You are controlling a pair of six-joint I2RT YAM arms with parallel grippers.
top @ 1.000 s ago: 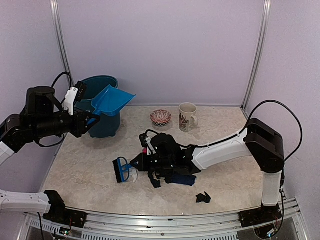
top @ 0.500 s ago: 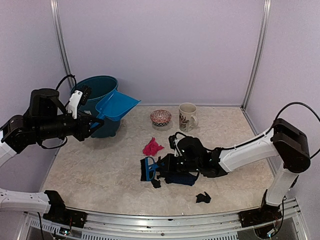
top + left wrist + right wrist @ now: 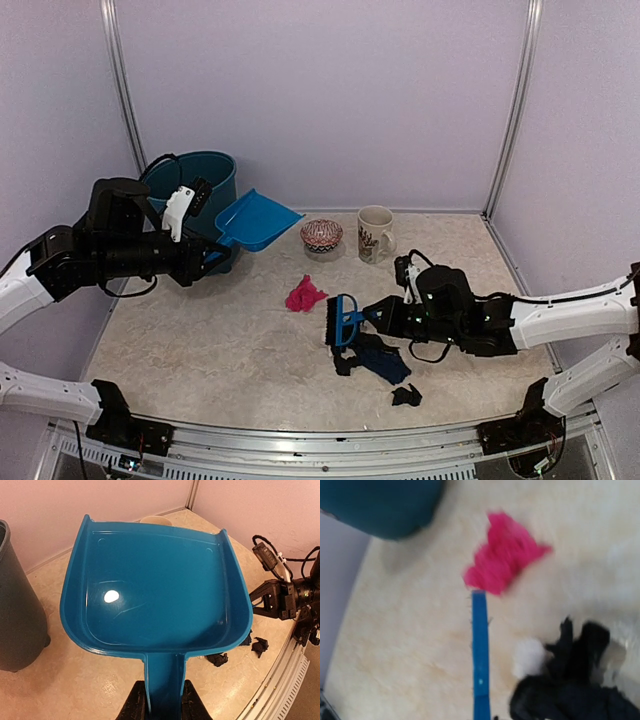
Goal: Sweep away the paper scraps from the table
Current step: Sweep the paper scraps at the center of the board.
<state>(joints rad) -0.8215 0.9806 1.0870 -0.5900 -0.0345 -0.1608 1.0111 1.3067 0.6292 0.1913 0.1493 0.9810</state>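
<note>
Though apart, scraps (image 3: 378, 362) near right hand (image 3: 380, 314)

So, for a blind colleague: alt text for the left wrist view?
The left gripper clamps the handle of an empty blue plastic dustpan above the beige stone-patterned table. A dark bin stands left; black paper scraps lie right.

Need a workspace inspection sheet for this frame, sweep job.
Surface: table beige, mottled; no spills seen.
Job's things: paper scraps unswept: pink wad near the brush, dark pile below the right arm, black scrap near the front edge.
Clutter: mug and bowl at the back; bin back left.
Grippers: left tool shut on the dustpan handle, pan empty and off the table; right tool shut on brush.
Cables: black cables loop off both arms, none on the scraps.
Surroundings: lilac walls; nothing else seen.
</note>
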